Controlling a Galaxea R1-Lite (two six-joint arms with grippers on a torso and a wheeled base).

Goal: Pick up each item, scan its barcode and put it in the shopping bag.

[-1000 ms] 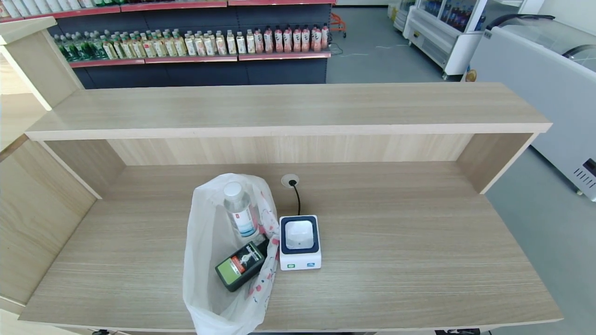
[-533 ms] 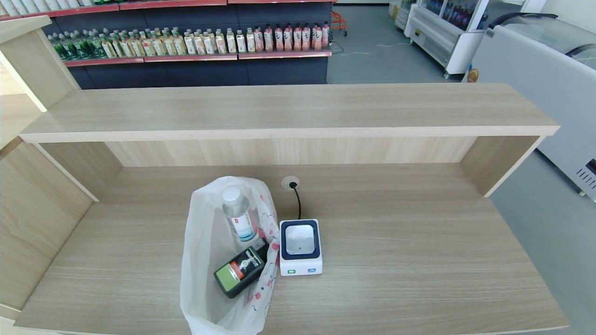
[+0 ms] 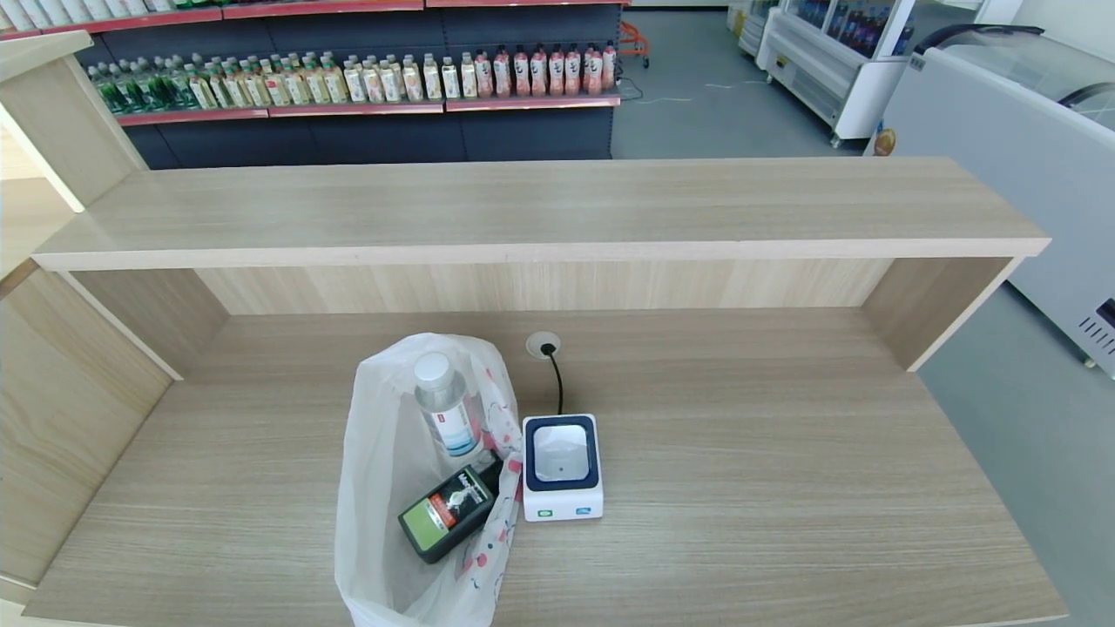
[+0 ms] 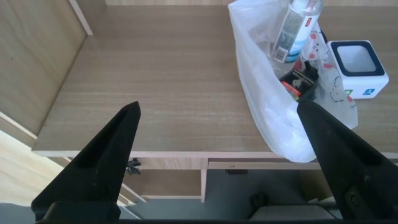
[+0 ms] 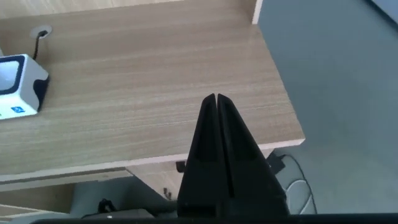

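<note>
Shopping bag [image 3: 370, 488] stands open on counter [image 3: 740, 488], just beside scanner [image 3: 562, 466]. Inside it: clear bottle [image 3: 446, 409] and dark pack [image 3: 444, 515], possibly a carton. Left gripper [image 4: 221, 134] spread wide, empty, apart from bag. Right gripper [image 5: 216, 106] pinched together, empty, well apart from scanner.

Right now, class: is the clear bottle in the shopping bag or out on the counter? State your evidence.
In. The clear bottle sits inside the open shopping bag, white plastic around it, beside a dark pack.
</note>
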